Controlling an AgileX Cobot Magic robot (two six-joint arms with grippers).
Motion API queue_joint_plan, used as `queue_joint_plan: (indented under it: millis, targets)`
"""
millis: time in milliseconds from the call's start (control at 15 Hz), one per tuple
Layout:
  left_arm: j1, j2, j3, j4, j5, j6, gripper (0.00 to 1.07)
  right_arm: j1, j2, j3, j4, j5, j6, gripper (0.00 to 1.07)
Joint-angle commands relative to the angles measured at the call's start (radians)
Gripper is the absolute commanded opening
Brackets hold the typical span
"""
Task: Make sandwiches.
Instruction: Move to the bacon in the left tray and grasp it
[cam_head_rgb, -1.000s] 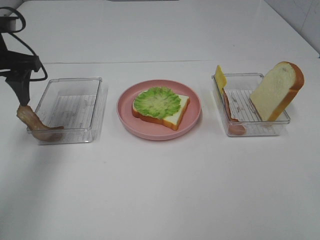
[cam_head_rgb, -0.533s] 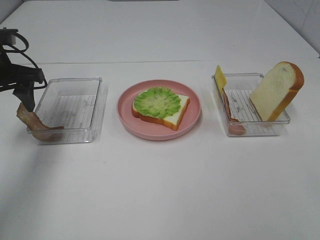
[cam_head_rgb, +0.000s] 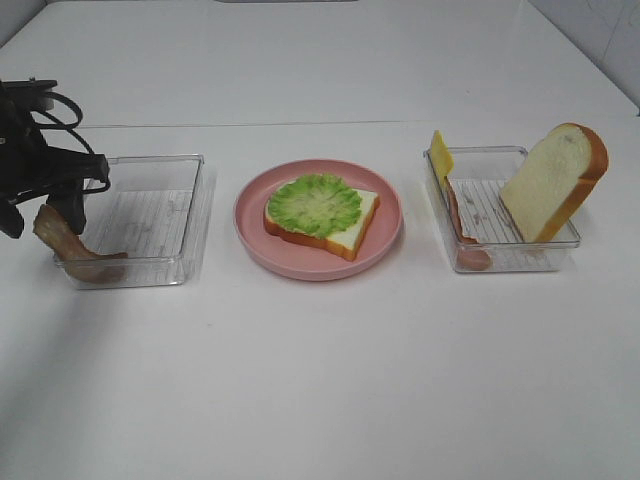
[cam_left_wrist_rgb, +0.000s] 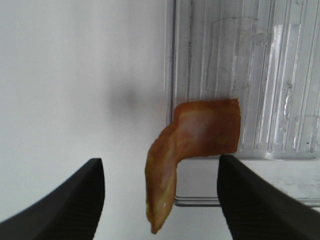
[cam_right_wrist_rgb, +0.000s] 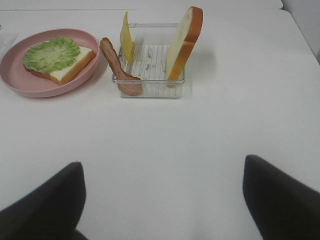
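Note:
The sandwich stands as one bread slice (cam_head_rgb: 350, 228) topped with green lettuce (cam_head_rgb: 315, 203) on the pink plate (cam_head_rgb: 262, 245); the right wrist view shows it too, lettuce (cam_right_wrist_rgb: 51, 51). A brown bacon strip (cam_head_rgb: 62, 240) hangs over the left tray's outer wall (cam_head_rgb: 140, 280). My left gripper (cam_head_rgb: 42, 212) is open right above it. In the left wrist view the bacon strip (cam_left_wrist_rgb: 200, 132) bends over the tray rim, its lower end between my apart fingers (cam_left_wrist_rgb: 65, 200), touching neither. My right gripper (cam_right_wrist_rgb: 162, 200) is open over bare table.
The right tray (cam_head_rgb: 510, 262) holds an upright bread slice (cam_head_rgb: 555, 180), a yellow cheese slice (cam_head_rgb: 440, 155) and a reddish meat strip (cam_head_rgb: 466, 240) leaning on its wall. In the right wrist view these are the bread slice (cam_right_wrist_rgb: 184, 40), cheese slice (cam_right_wrist_rgb: 127, 41) and meat strip (cam_right_wrist_rgb: 116, 65).
My left gripper has come a little rightward and lower and has turned, so its two fingers now straddle the top of the bacon strip. The bacon, plate and right tray have not moved.

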Motion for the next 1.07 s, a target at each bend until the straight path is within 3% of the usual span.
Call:
queue_joint_plan:
  millis: [67,733,800,1067]
  targets:
    - [0.000,0.002,0.001,-0.013,-0.012,-0.007,0.56,-0.003,-0.011,0.002,0.001,-0.007,0.009,0.81]
    - [0.000,0.002,0.001,-0.025,-0.021,-0.007,0.18,-0.003,-0.011,0.002,0.001,-0.007,0.009,0.81]
    - [0.000,0.002,0.001,-0.026,-0.035,-0.007,0.02,-0.003,-0.011,0.002,0.001,-0.007,0.009,0.81]
    - [0.000,0.002,0.001,-0.042,-0.038,-0.006,0.00,-0.003,-0.011,0.002,0.001,-0.007,0.009,0.81]
